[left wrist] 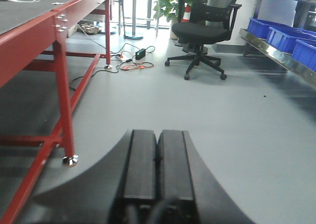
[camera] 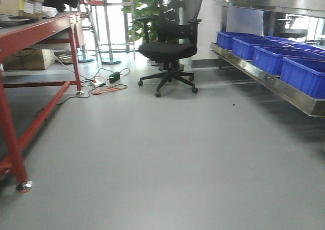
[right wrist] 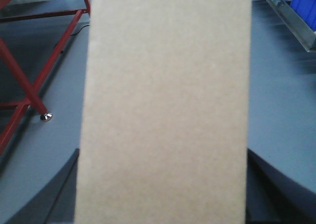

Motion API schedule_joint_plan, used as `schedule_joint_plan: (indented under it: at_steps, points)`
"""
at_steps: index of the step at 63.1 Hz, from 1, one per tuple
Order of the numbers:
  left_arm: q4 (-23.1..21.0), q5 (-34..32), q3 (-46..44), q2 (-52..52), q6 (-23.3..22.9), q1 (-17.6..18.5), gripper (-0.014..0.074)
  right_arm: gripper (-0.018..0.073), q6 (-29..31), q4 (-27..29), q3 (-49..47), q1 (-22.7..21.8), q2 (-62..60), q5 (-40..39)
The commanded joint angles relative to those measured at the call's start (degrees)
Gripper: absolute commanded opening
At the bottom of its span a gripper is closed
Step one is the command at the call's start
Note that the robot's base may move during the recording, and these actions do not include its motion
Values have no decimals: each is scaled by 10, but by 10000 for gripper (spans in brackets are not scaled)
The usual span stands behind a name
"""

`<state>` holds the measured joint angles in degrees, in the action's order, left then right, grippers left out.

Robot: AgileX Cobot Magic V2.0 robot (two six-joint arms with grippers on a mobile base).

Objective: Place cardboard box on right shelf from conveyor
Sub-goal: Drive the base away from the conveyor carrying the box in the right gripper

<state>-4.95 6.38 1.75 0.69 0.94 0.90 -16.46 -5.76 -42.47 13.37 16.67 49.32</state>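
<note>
Gripping cardboard box, right gripper

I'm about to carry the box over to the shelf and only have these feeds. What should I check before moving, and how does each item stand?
1. Hold on box by right gripper: ok. It sits between the fingers and fills the right wrist view.
2. Firmness of that grip: cannot tell, because the box hides the contact.
3. State of left gripper: ok, shut and empty.
4. Path over floor toward shelf: ok. It is bare nearby, and the chair and cables lie farther ahead.
5. Free spot on shelf: cannot tell, since bins fill the lower level in view.
</note>
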Motion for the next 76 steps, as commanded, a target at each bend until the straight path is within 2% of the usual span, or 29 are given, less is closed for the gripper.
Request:
schedule_joint_plan:
  at_steps: [1, 76]
  points:
    - [-3, -48, -2, 8, -3, 4, -119, 235, 7, -10, -18, -2, 6, -54]
    - [-3, -48, -2, 8, -3, 4, -119, 235, 7, -10, -18, -2, 6, -53]
